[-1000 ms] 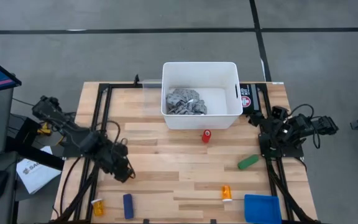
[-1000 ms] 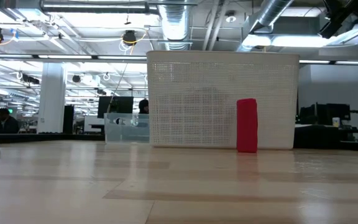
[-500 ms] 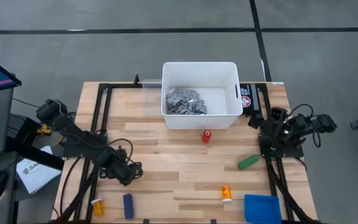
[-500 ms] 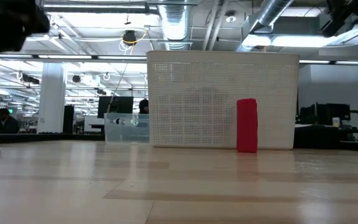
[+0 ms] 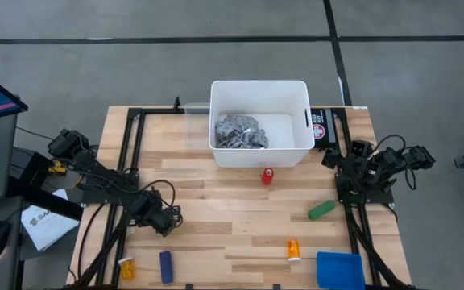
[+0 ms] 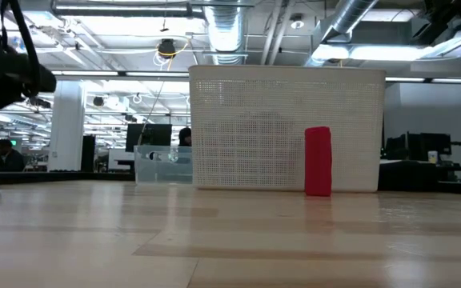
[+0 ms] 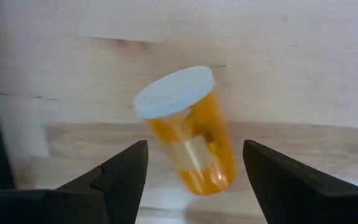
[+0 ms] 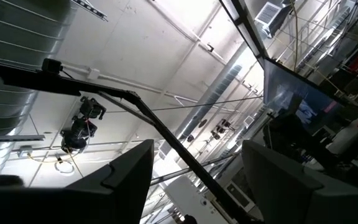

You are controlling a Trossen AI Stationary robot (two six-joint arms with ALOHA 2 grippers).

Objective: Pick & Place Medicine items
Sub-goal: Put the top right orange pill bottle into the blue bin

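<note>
From above, my left end effector (image 5: 166, 219) hangs farther in than the pill bottle (image 5: 126, 267) at the tabletop (image 5: 216, 209) corner; my wrist view shows fingers (image 7: 114, 177) spread astride another one, where a skewed closure could roll it away.

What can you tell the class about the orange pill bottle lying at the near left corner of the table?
The pill bottle is small, made of see-through orange plastic, with a flat white cap on one end. Yellowish pills show through its wall. It lies on its side on the pale wooden table, close to the near left corner and beside a blue item. The left tool hangs above another pill bottle farther in, open, its fingers on either side; nothing grips the bottle.
</note>
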